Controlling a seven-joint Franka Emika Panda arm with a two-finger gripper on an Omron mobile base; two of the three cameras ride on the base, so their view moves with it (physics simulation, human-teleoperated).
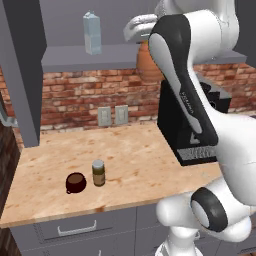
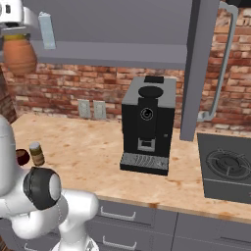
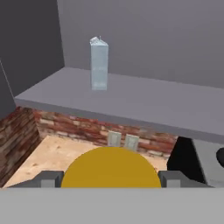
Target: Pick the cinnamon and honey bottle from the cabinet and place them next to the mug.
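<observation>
Your hand (image 3: 111,178) is pinching the honey bottle (image 2: 19,55): in the hand view its yellow cap sits right between the two fingertips (image 3: 48,178), one on each side, touching it. In the right base view you see the orange-brown bottle hanging under the hand at the top left, up in the air at about shelf level, just in front of the cabinet (image 2: 147,54) shelf and well above the worktop (image 1: 140,155). In the left base view the bottle is partly hidden behind your arm, its orange body showing by the shelf front. One pale blue-white carton (image 1: 91,33) stands upright on the shelf, far and left of the held bottle, apart from it. One cinnamon (image 1: 98,172) jar stands upright on the worktop, just beside the one mug (image 1: 75,182), on the mug's right, near the front edge; whether they touch you cannot tell. One black coffee machine (image 2: 147,125) stands on the worktop to the right, well apart from mug and jar. Two wall outlets (image 1: 112,115) sit side by side on the brick wall. One stove (image 2: 228,166) lies at the far right.
</observation>
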